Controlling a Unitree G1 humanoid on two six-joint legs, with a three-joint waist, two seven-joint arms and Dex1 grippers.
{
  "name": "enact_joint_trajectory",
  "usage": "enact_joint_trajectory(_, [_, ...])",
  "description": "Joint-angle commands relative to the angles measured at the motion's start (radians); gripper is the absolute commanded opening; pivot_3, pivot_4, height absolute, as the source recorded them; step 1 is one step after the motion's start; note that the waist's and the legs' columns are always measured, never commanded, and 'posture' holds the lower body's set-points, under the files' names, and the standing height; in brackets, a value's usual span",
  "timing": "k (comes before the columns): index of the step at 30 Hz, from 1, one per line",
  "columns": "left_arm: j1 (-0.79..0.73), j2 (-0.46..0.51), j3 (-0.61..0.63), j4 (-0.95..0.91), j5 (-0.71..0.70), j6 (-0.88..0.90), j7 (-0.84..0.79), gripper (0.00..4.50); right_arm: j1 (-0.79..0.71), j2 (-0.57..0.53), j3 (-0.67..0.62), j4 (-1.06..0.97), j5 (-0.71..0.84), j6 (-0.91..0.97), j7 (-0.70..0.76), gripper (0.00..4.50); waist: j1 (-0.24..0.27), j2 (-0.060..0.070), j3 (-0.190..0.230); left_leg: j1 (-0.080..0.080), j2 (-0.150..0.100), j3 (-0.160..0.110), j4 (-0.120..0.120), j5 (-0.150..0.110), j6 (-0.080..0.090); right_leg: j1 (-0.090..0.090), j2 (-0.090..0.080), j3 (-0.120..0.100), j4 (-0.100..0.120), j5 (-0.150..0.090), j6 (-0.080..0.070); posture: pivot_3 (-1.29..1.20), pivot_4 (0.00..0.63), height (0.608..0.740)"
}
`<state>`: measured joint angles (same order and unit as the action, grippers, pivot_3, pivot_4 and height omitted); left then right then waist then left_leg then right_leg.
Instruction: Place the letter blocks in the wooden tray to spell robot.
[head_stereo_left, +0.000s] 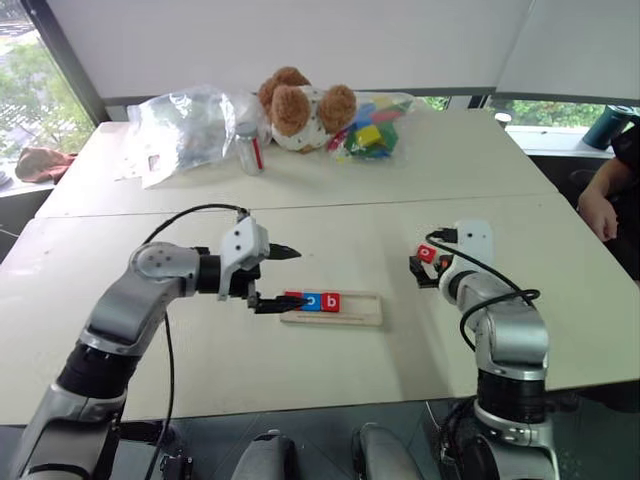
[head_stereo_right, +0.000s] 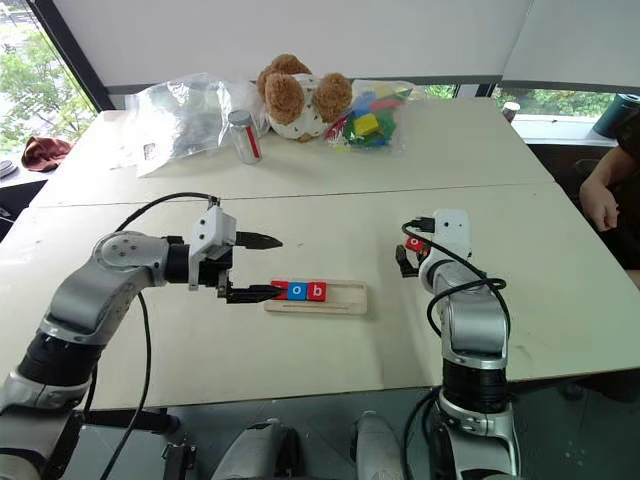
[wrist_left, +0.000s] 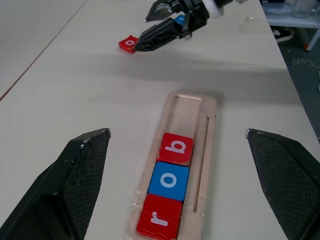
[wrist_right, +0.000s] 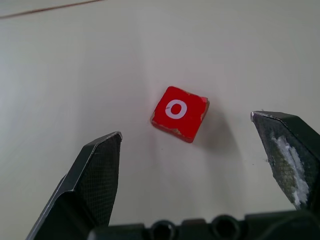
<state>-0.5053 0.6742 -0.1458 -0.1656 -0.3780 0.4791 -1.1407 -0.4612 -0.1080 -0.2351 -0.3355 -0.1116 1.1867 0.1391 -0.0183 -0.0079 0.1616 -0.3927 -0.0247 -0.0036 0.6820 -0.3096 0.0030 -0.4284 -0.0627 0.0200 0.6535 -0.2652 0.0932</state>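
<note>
The wooden tray (head_stereo_left: 350, 310) lies on the table in front of me. Its left end holds three letter blocks in a row: a red r (wrist_left: 160, 220), a blue o (wrist_left: 169, 181) and a red b (wrist_left: 176, 148). My left gripper (head_stereo_left: 290, 275) hangs open over the tray's left end, above the r, with nothing between its fingers. A loose red o block (wrist_right: 179, 112) lies flat on the table to the right of the tray. My right gripper (wrist_right: 186, 125) is open over it, one finger on either side, not touching it.
At the table's far side sit a teddy bear (head_stereo_left: 300, 105), a clear plastic bag (head_stereo_left: 185, 125), a small jar (head_stereo_left: 248, 148) and a bag of coloured toy blocks (head_stereo_left: 370, 130). A person's arm (head_stereo_left: 600, 205) rests at the right edge.
</note>
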Motion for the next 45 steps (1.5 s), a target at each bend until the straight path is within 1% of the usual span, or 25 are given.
enact_joint_trajectory(1, [-0.012,0.003,-0.006,0.015,0.018,-0.034,-0.01,4.5,-0.03,0.051,-0.027,-0.041,0.011,0.024,-0.068,4.46,0.0,0.0,0.0,0.0,0.0,-0.001,0.0,0.0,0.0,0.0,0.0,-0.001,0.0,0.0,0.0,0.0,0.15,0.74])
enact_joint_trajectory(5, [0.002,-0.007,-0.008,0.016,0.028,-0.039,0.003,4.5,-0.028,0.109,-0.02,0.013,0.002,-0.004,-0.143,4.46,0.0,0.0,0.0,0.0,0.0,-0.001,-0.001,0.0,0.0,0.0,0.0,-0.001,0.0,0.0,0.0,0.0,0.15,0.74])
enact_joint_trajectory(7, [0.009,-0.01,-0.007,0.008,0.028,-0.035,0.01,4.5,-0.033,0.12,-0.019,0.047,0.008,-0.028,-0.162,4.46,0.001,0.0,0.0,0.0,0.0,-0.001,-0.001,0.0,0.0,0.0,0.0,-0.001,0.0,0.0,0.0,0.0,0.15,0.74])
enact_joint_trajectory(12, [0.031,-0.011,-0.005,-0.014,0.029,-0.028,0.029,4.5,-0.086,0.116,-0.022,0.228,0.026,-0.136,-0.199,4.46,-0.003,0.0,0.0,0.0,0.0,-0.001,0.0,0.0,0.0,0.001,0.0,-0.001,0.0,0.0,0.0,0.0,0.15,0.74])
enact_joint_trajectory(14, [0.037,-0.009,-0.006,-0.02,0.029,-0.028,0.034,4.5,-0.1,0.107,-0.023,0.277,0.032,-0.167,-0.207,3.95,-0.004,0.0,0.0,0.001,0.0,-0.001,0.0,0.0,0.0,0.001,0.0,-0.001,0.0,0.0,0.0,0.0,0.15,0.74])
enact_joint_trajectory(15, [0.039,-0.007,-0.005,-0.022,0.028,-0.027,0.036,4.5,-0.104,0.104,-0.023,0.296,0.035,-0.181,-0.21,3.58,-0.003,0.0,0.0,0.001,0.0,-0.001,-0.001,0.0,0.0,0.001,0.0,-0.001,0.0,0.0,0.0,0.0,0.15,0.74])
enact_joint_trajectory(16, [0.042,-0.005,-0.004,-0.024,0.027,-0.026,0.038,4.5,-0.107,0.099,-0.017,0.313,0.039,-0.19,-0.204,3.16,-0.003,0.0,0.0,0.001,0.0,-0.001,-0.001,0.0,0.0,0.001,0.0,-0.001,0.0,0.0,0.0,0.0,0.15,0.74])
enact_joint_trajectory(18, [0.046,-0.002,-0.001,-0.026,0.028,-0.026,0.041,4.5,-0.108,0.09,-0.005,0.331,0.04,-0.198,-0.205,2.12,-0.003,0.0,0.0,0.001,0.0,-0.001,-0.001,0.0,0.0,0.001,0.0,-0.001,0.0,0.0,0.0,0.0,0.15,0.74])
enact_joint_trajectory(20, [0.047,-0.002,-0.001,-0.026,0.028,-0.026,0.044,4.5,-0.102,0.085,-0.004,0.334,0.043,-0.199,-0.215,1.24,-0.002,0.0,0.0,0.001,0.0,-0.001,-0.001,0.0,0.0,0.001,0.0,-0.001,0.0,0.0,0.0,0.0,0.15,0.74])
enact_joint_trajectory(21, [0.047,-0.002,-0.001,-0.026,0.027,-0.026,0.045,4.5,-0.1,0.084,-0.007,0.334,0.047,-0.198,-0.22,1.17,-0.002,0.0,0.0,0.001,0.0,-0.001,0.0,0.0,0.0,0.002,0.0,-0.001,0.0,0.0,0.0,0.0,0.15,0.74])
enact_joint_trajectory(23, [0.049,-0.003,-0.003,-0.028,0.028,-0.027,0.048,4.5,-0.094,0.079,-0.006,0.323,0.052,-0.19,-0.221,1.17,-0.001,0.0,0.0,0.001,0.0,-0.001,0.0,0.0,0.0,0.002,0.0,-0.001,0.0,0.0,0.0,0.0,0.15,0.74])
enact_joint_trajectory(25, [0.049,-0.004,-0.01,-0.026,0.034,-0.032,0.049,4.5,-0.077,0.043,0.035,0.279,0.044,-0.183,-0.194,1.17,0.0,0.0,0.0,0.001,0.0,-0.001,0.0,0.0,0.0,0.002,0.0,-0.001,0.0,0.0,0.0,0.0,0.15,0.74])
enact_joint_trajectory(28, [0.044,-0.001,-0.014,-0.023,0.033,-0.034,0.038,4.5,-0.026,-0.028,0.093,0.118,0.052,-0.12,-0.134,1.17,0.006,0.0,0.0,0.001,0.0,-0.002,0.0,0.0,0.001,0.002,0.0,-0.001,-0.001,0.0,0.0,0.0,0.15,0.74])
enact_joint_trajectory(30, [0.037,0.008,-0.013,-0.015,0.029,-0.037,0.02,4.5,0.028,-0.066,0.115,-0.043,0.067,-0.013,-0.102,1.17,0.006,0.0,0.0,-0.001,0.0,-0.002,-0.001,-0.001,0.001,0.001,0.0,-0.001,-0.002,0.0,0.0,0.0,0.15,0.74])
enact_joint_trajectory(32, [0.029,0.015,-0.014,-0.004,0.026,-0.043,-0.002,4.5,0.094,-0.08,0.129,-0.209,0.09,0.118,-0.08,1.17,0.005,0.0,0.0,-0.001,0.0,-0.002,-0.001,-0.001,0.002,0.0,0.0,-0.001,-0.003,0.0,0.0,0.0,0.15,0.74])
enact_joint_trajectory(34, [0.022,0.015,-0.018,0.005,0.024,-0.047,-0.021,4.5,0.139,-0.076,0.134,-0.312,0.101,0.216,-0.073,1.17,0.002,0.0,0.0,-0.002,0.001,-0.002,-0.002,-0.001,0.002,0.0,0.0,-0.002,-0.003,0.0,0.0,0.0,0.15,0.74])
enact_joint_trajectory(37, [0.014,0.015,-0.031,0.013,0.03,-0.053,-0.041,4.5,0.168,-0.022,0.107,-0.373,0.103,0.309,-0.088,1.17,-0.001,0.0,0.0,-0.001,0.001,-0.001,-0.001,-0.001,0.002,0.001,0.001,-0.001,-0.002,0.0,0.0,0.0,0.15,0.74])
enact_joint_trajectory(41, [-0.002,0.004,-0.04,0.037,0.042,-0.065,-0.052,4.5,0.18,0.081,0.08,-0.382,0.096,0.372,-0.114,1.17,0.001,0.0,0.0,0.001,0.001,-0.002,0.0,-0.001,0.002,0.002,0.001,-0.001,-0.001,0.0,0.0,0.0,0.15,0.74])
enact_joint_trajectory(45, [-0.006,-0.005,-0.042,0.046,0.051,-0.073,-0.056,4.5,0.172,0.108,0.081,-0.348,0.093,0.361,-0.127,1.17,0.001,0.0,0.0,0.001,0.0,-0.002,0.0,-0.001,0.002,0.002,0.001,-0.002,-0.002,0.0,0.0,0.0,0.15,0.74])
